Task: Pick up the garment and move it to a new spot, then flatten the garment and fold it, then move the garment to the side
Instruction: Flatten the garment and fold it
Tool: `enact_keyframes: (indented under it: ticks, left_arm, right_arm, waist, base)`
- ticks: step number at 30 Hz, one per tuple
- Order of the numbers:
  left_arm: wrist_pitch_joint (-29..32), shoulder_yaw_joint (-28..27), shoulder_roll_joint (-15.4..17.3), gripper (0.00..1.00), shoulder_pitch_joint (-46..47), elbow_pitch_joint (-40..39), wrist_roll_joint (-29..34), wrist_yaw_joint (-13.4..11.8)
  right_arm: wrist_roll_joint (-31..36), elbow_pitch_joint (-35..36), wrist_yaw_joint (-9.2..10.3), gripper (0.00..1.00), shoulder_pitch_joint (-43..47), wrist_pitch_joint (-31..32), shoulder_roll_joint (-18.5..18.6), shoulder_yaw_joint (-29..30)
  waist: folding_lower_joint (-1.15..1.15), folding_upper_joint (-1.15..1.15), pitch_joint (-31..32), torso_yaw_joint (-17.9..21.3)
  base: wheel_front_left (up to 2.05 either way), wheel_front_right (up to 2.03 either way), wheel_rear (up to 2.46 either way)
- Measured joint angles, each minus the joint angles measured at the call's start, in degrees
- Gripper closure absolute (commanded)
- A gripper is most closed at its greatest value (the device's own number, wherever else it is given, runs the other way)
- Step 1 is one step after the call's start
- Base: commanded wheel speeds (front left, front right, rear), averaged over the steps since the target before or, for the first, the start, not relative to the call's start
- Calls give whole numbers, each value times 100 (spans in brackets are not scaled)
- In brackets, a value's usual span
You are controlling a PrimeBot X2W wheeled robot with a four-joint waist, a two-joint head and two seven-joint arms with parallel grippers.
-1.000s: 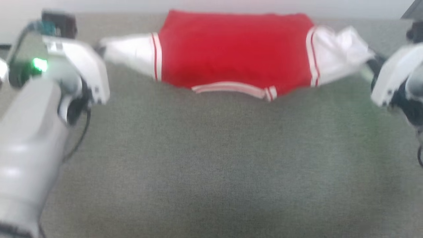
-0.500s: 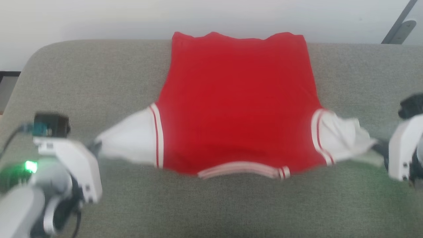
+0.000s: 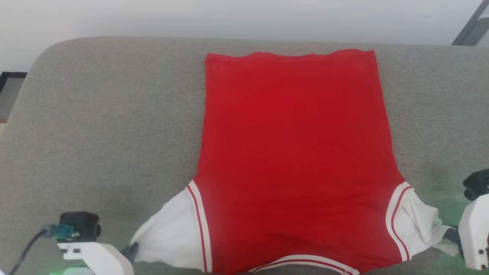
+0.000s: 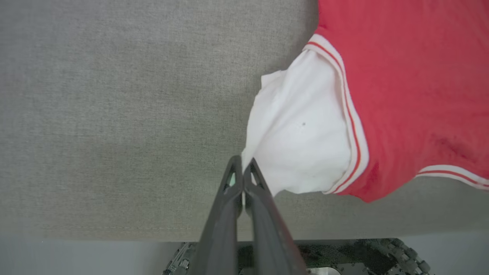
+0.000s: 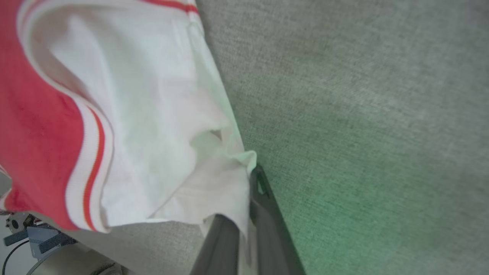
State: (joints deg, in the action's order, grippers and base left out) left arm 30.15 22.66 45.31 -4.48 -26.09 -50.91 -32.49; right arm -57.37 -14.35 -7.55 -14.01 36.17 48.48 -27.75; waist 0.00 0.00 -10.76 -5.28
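Note:
The garment lies with its plain red side up on the grey cushion, hem at the far edge, white sleeves towards me. My left gripper is shut at the tip of the left white sleeve; in the left wrist view its fingers pinch the sleeve's corner. My right gripper is shut on the crumpled right white sleeve, whose cloth drapes over one of its fingers. No lettering shows.
The cushion ends at a white wall behind the hem. A dark frame sits at the far left and a slanted metal bar at the top right. The cushion's near edge runs just behind my left gripper.
The head view has shifted. Both arms have come down and towards me with the sleeves, and the red body, seen short before, now lies stretched out flat.

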Motion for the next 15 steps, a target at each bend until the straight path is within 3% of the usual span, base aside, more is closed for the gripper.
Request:
enact_keyframes:
  ticks: [4,6,7,11,15]
  left_arm:
    - [-212,140,-258,100,9,243,-14,174]
    - [-272,211,-319,100,81,388,5,279]
    - [-311,220,-366,100,142,434,5,311]
    - [-361,270,-425,100,235,595,43,405]
    - [-405,301,-449,100,241,642,57,439]
  right_arm:
    - [546,-492,-3,100,19,-304,-435,186]
    - [808,-710,-10,57,-43,-342,-615,225]
    - [904,-789,-10,4,-73,-344,-702,248]
    - [1098,-832,-9,0,-185,-213,-903,331]
    - [1158,-483,-1,0,-178,38,-855,442]
  waist:
    - [0,0,-76,-64]
    - [0,0,-94,-82]
    - [0,0,-98,-88]
    - [0,0,-77,-87]
    - [0,0,-37,-68]
  base:
    - [0,0,0]
    - [0,0,0]
    - [0,0,0]
    - [0,0,0]
    - [0,0,0]
